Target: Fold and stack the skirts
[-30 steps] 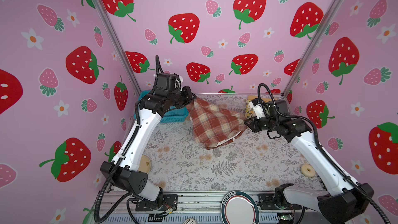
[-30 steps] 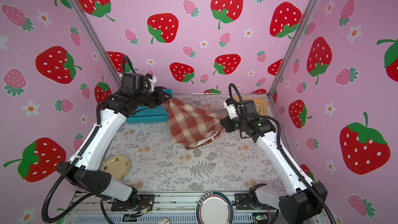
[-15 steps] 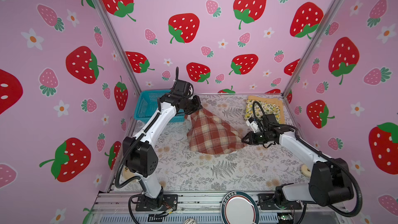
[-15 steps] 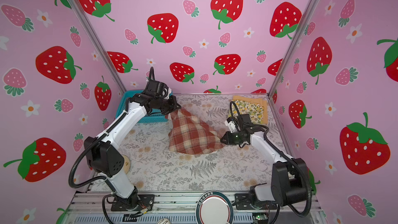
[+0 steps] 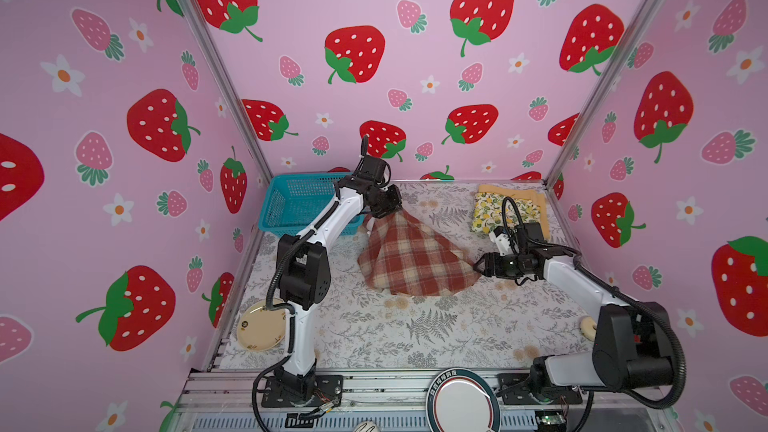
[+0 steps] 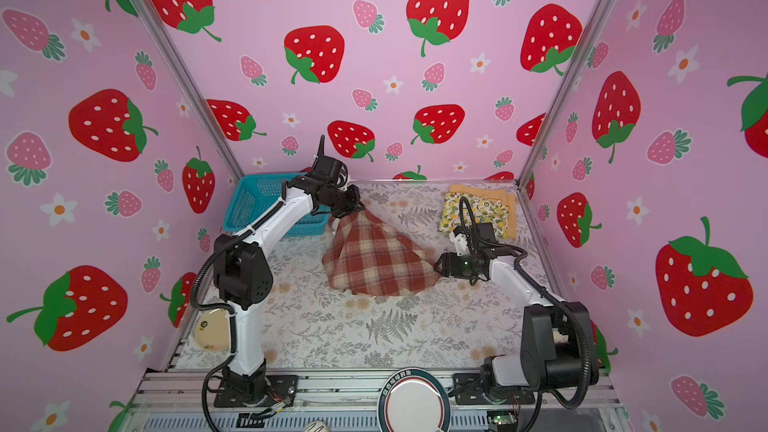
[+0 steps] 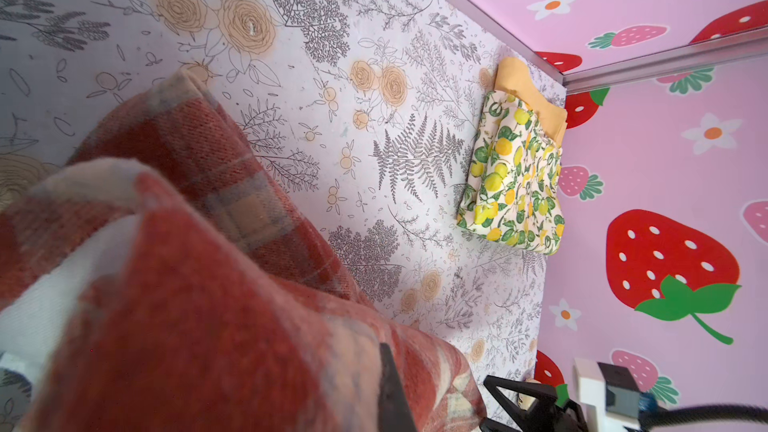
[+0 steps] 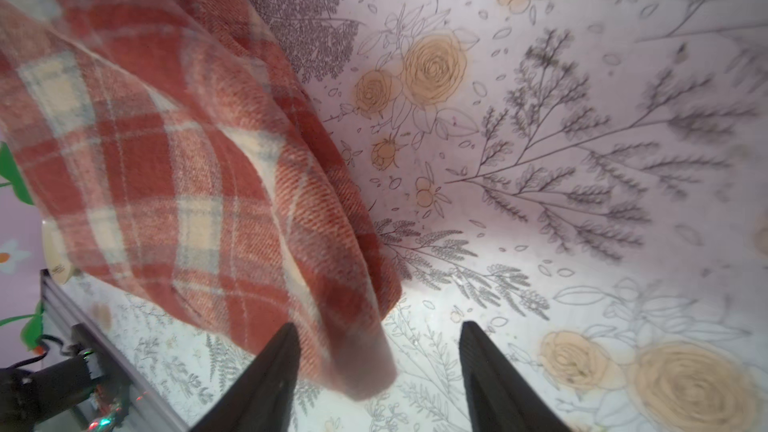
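Left gripper [image 5: 388, 206]: clamped on top of plaid skirt [image 5: 409, 257], just beside basket [image 5: 291, 201].
Right gripper [image 8: 378, 326]: fingers [image 8: 274, 367] apart; skirt's corner loose between them, not gripped.
Plaid skirt: tented up from table [image 5: 415, 326], hem spread near centre.
Stack: lemon skirt [image 5: 496, 216] folded atop mustard skirt [image 5: 536, 197], far right corner.
Risk: single-point hold; cloth likely to bunch or twist if lifted, hem to drag toward basket, fold to come out crooked.
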Action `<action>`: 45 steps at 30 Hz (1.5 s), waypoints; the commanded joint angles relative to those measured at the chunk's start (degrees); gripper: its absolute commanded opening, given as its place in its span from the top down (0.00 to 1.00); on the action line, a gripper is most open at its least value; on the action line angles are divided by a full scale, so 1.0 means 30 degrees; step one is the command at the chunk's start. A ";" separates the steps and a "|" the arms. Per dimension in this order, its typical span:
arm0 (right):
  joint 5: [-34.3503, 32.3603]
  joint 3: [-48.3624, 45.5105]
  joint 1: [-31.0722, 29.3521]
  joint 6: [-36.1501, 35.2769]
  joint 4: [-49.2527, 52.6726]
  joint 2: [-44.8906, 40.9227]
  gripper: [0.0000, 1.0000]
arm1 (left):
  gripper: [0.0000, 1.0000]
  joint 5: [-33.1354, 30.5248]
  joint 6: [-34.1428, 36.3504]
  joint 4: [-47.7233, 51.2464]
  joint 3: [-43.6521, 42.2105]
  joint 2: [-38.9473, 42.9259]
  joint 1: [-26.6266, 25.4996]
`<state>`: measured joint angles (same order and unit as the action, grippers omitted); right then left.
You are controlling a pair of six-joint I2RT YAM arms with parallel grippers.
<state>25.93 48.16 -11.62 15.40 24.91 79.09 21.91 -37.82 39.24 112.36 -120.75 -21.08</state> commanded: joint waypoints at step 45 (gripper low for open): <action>-0.9112 -0.0145 -0.6520 -0.0378 -0.1315 0.0569 0.47 | 1.00 0.0020 -0.0031 -0.0158 0.0912 -0.0121 0.0307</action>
<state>-0.45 48.73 -30.74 13.89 20.64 81.78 21.93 -37.78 39.07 112.55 -122.26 -20.51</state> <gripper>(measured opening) 0.534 0.061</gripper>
